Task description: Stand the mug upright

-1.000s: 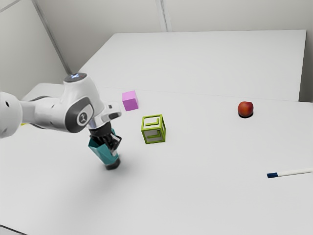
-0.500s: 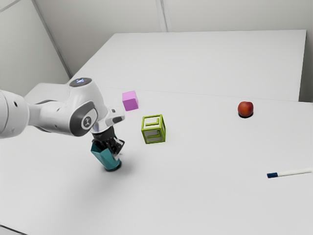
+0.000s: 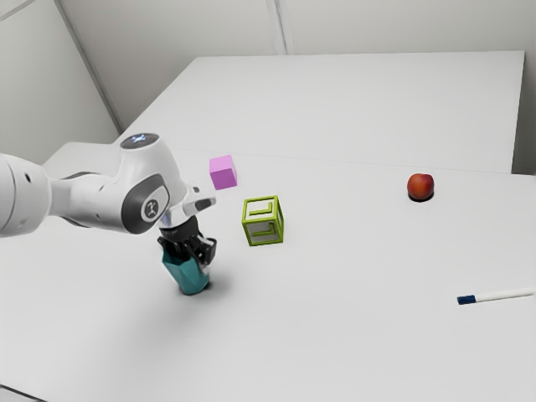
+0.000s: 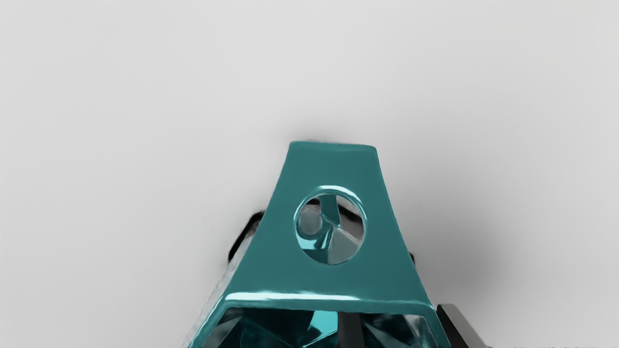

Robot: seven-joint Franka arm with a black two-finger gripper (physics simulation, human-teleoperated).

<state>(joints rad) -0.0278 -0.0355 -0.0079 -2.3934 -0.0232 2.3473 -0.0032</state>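
Exterior view: at the left, the mug leans slightly toward the view's left, below the gripper; I cannot tell whether that is apart or clamped. Then come the pink block, the green block, the apple and the pen, on the surface.

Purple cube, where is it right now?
In the exterior view's left half, the purple cube sits on the table behind the green block, its nearest neighbour.

plain room, pale walls, white table
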